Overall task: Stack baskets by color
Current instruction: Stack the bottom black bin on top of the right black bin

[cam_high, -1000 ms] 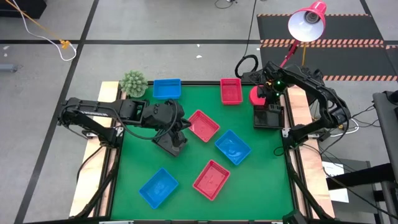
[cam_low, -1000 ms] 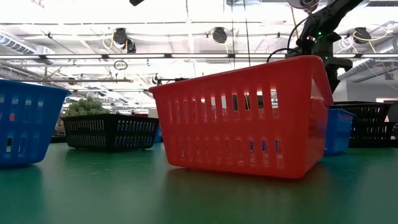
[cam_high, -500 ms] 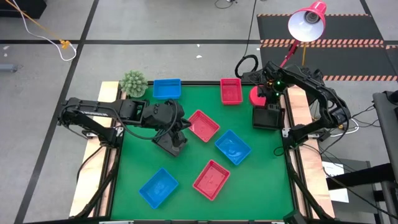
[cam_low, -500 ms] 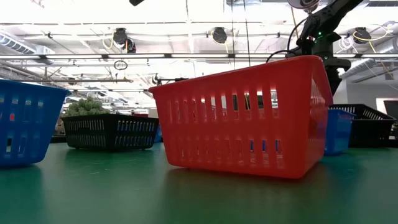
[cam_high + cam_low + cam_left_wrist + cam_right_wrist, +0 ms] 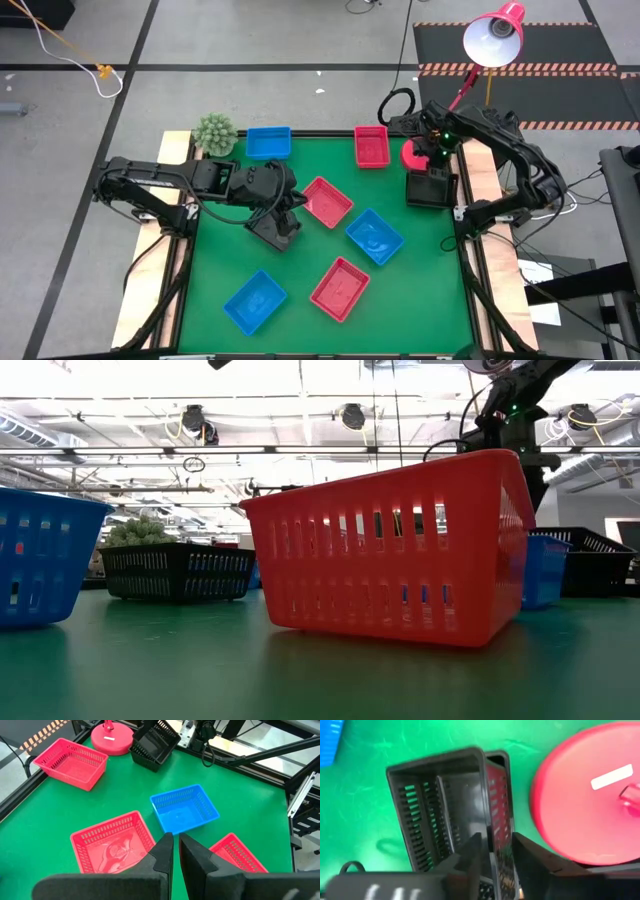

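We are hovering our left gripper (image 5: 173, 851), clenched on nothing, over the table's (image 5: 300, 275) middle beside a red basket (image 5: 327, 201). At the right edge, by the lamp base (image 5: 590, 795), our right gripper (image 5: 495, 851) is straddling the black basket's (image 5: 445, 800) wall, fingers (image 5: 470, 852) parted. Since that basket is sitting tilted on another, lifting away now risks snagging it and toppling the stack.

Green table (image 5: 310, 255): baskets (image 5: 340, 288), red lamp base (image 5: 415, 153), plant ball (image 5: 214, 133).
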Robot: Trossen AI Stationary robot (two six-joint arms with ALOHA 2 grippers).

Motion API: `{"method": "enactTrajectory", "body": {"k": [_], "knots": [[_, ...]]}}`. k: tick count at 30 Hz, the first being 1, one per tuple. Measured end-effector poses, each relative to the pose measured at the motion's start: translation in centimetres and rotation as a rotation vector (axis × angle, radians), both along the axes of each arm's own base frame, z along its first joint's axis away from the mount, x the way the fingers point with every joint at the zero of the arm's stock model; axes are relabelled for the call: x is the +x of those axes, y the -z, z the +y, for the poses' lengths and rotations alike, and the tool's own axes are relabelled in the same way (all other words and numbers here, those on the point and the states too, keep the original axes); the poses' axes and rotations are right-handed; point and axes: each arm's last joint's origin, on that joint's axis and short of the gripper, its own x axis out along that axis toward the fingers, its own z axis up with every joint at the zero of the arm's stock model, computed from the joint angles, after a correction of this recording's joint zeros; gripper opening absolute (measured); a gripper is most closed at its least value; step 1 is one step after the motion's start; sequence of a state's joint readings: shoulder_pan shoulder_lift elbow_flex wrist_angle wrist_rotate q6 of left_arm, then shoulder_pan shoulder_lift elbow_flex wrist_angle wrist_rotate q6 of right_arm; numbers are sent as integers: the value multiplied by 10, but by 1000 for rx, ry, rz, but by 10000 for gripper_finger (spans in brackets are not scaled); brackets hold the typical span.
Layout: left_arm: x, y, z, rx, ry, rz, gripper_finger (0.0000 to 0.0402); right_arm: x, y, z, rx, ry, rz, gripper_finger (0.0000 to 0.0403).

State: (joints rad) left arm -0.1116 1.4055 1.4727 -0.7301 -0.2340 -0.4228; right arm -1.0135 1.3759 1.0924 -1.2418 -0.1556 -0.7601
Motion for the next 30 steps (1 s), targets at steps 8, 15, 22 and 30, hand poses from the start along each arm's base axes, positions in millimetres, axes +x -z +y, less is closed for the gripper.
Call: {"method": "enactTrajectory", "body": {"k": [8,15,22,30], "knots": [[0,0,0,0,0,0,31,2,-4,4,-28,-21,-20,9],[0,0,0,0,0,0,31,5,-4,0,-68,-30,-43,9],[0,0,0,0,0,0,31,4,-5,1,-58,11,-37,16],[0,0,0,0,0,0,31,0,-17,8,-129,-1,-80,98]]}}
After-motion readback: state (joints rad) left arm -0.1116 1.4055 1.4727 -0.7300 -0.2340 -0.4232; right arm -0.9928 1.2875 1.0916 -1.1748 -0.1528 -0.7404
